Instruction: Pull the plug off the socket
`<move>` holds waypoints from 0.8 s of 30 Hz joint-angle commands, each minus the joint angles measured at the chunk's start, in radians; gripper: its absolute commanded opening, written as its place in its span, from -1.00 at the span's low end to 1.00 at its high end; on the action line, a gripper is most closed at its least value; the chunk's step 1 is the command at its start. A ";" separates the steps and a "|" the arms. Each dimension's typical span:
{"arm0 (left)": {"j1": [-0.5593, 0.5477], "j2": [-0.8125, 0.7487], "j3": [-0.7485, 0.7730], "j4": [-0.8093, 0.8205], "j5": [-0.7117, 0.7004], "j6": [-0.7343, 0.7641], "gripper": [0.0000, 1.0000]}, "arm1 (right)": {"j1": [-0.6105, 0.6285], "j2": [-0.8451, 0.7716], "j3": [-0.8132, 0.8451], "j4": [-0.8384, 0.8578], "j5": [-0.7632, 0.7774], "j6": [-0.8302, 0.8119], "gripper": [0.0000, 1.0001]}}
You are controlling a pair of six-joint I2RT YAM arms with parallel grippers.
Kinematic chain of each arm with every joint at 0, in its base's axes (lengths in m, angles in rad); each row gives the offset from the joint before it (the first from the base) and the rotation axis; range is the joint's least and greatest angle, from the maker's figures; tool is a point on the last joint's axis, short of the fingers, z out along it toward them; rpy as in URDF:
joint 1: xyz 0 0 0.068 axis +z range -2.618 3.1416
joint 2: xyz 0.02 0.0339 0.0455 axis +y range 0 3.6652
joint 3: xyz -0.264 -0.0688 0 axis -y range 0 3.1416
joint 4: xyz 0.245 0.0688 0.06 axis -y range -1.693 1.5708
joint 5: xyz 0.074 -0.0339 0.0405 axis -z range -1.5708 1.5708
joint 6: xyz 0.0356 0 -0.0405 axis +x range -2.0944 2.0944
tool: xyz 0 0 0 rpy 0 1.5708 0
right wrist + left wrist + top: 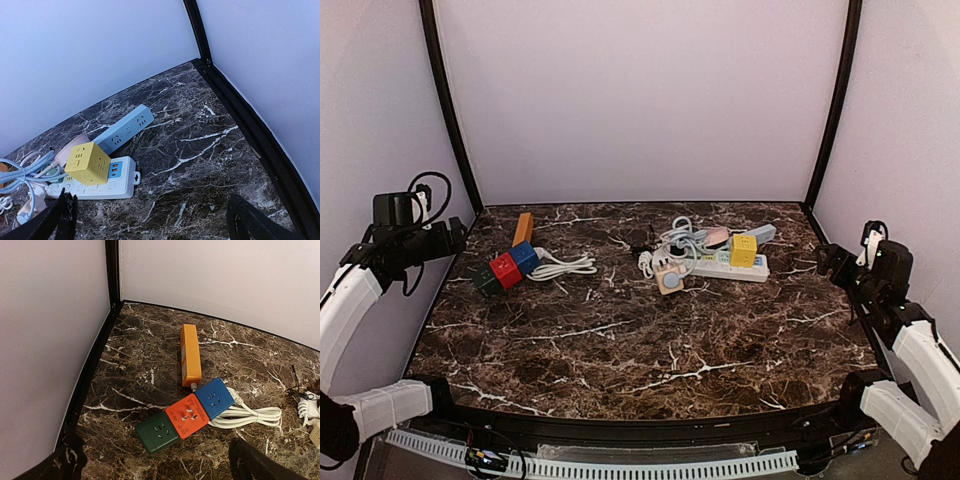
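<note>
A yellow cube plug [86, 163] [743, 250] sits on top of a white power strip socket [118, 186] [722, 267] at the back right of the marble table. It looks plugged in. My right gripper [155, 222] [830, 262] hangs open at the table's right edge, well to the right of the strip, with nothing between its fingers. At the left edge my left gripper [160, 467] [442, 240] is open and holds nothing. It looks down on a row of green [157, 431], red [187, 415] and blue [215, 397] cube sockets; the red one shows bare prongs.
An orange strip [190, 354] and a coiled white cable [252, 415] lie by the coloured cubes. A light blue strip [125, 129], a pink piece [75, 145], tangled blue and white cables [678, 240] and a beige cube [669, 279] crowd the white strip. Black frame posts stand at the back corners.
</note>
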 commanded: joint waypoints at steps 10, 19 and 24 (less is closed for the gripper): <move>-0.004 0.016 -0.013 0.006 0.071 0.042 0.99 | -0.002 -0.055 0.019 -0.022 0.001 -0.019 0.97; -0.014 0.044 0.022 0.033 0.275 0.110 0.97 | -0.003 -0.062 0.057 -0.059 -0.060 -0.032 0.97; -0.098 0.124 0.081 -0.011 0.269 0.149 0.91 | -0.003 -0.053 0.078 -0.085 -0.088 -0.039 0.97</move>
